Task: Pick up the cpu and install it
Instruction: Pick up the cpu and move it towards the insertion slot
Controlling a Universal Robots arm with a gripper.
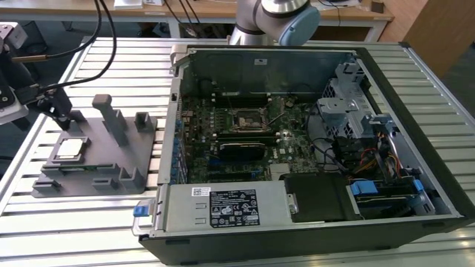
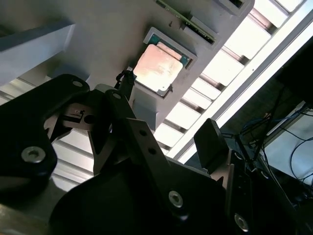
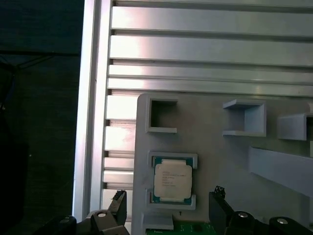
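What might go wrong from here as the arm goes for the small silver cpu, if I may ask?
The open gripper hangs over the small square silver-topped cpu, which sits recessed in the grey plastic tray; its fingers might catch the tray's raised lips instead of the chip's edges. An off-centre pinch could tilt so thin a chip.

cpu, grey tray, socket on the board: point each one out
cpu (image 3: 172,180): first wrist view, centre of its silver top.
grey tray (image 3: 215,152): first wrist view, bare flat surface beside the cpu.
socket (image 1: 246,120): exterior view, middle of the square frame.
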